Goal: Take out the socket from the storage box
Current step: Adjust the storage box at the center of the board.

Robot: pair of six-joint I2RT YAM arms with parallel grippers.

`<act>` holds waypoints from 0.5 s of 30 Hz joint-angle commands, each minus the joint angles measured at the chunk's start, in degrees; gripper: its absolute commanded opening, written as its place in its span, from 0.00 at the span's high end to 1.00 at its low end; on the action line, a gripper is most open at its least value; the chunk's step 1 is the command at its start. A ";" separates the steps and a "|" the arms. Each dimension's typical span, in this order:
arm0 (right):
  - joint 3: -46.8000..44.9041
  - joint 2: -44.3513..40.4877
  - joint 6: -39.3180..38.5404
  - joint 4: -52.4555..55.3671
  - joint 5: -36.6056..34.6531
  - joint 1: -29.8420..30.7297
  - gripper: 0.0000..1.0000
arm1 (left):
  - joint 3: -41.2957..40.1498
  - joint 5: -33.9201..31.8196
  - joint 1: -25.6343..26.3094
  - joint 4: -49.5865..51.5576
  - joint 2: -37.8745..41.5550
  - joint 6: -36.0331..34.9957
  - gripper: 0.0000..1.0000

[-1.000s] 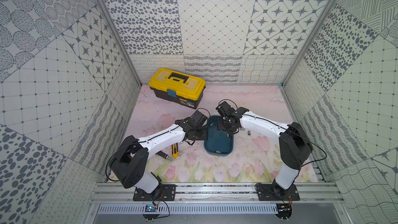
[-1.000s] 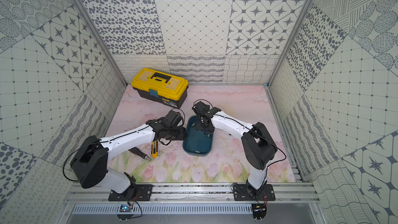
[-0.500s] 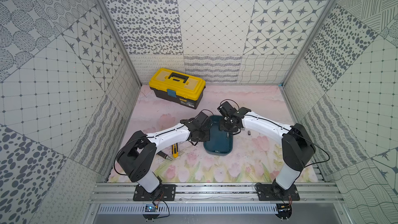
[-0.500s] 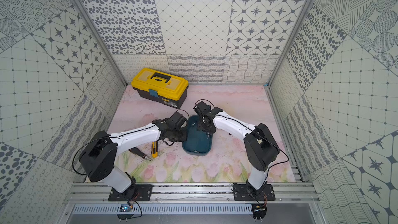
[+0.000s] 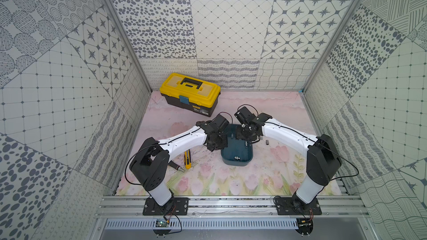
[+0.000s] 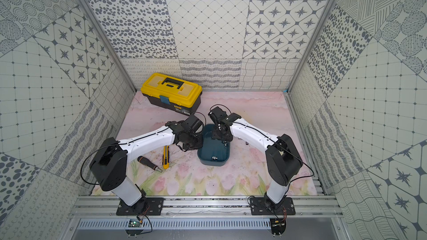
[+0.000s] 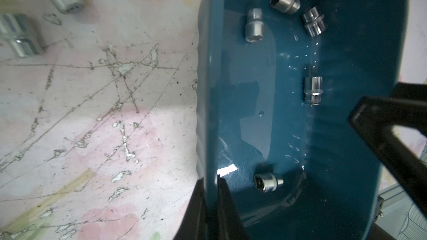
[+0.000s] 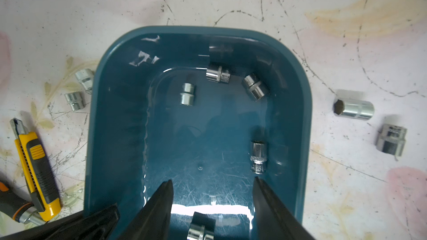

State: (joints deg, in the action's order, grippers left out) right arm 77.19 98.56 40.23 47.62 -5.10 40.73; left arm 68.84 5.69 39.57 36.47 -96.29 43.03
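The teal storage box [image 5: 235, 164] [image 6: 212, 164] lies mid-mat between my two arms. Several chrome sockets lie on its floor, among them one [image 8: 258, 156] by a side wall and one [image 8: 217, 74] at the far end. My left gripper [image 7: 211, 181] [image 5: 218, 143] is shut on the box's left wall [image 7: 210, 111], one finger inside and one outside. My right gripper [image 8: 212, 181] [image 5: 246, 135] hangs open over the box's far half. A socket [image 8: 201, 228] lies below the gap between its fingers, untouched.
More sockets lie on the mat on both sides of the box [image 8: 353, 109] [image 8: 74, 100]. A yellow utility knife [image 5: 187, 160] and a screwdriver [image 6: 147, 163] lie left of the box. A yellow-lidded toolbox [image 5: 190, 93] stands at the back left.
My left gripper has moved in to the box's left wall and shut on it. The right gripper has stayed open over the box, hardly moving.
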 commanded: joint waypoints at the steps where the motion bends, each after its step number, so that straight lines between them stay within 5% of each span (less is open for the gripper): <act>1: 1.56 -2.20 -0.78 0.99 0.52 -0.14 0.40 | 1.30 6.52 -0.02 4.25 -0.63 3.73 0.99; 15: -0.02 -0.93 -2.14 -2.64 2.25 -0.02 0.40 | -4.46 1.95 0.02 -2.94 2.39 3.06 0.99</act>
State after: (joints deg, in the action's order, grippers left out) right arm 77.19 98.56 38.85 47.75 -3.73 40.75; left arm 66.48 7.68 39.57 34.79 -95.11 45.34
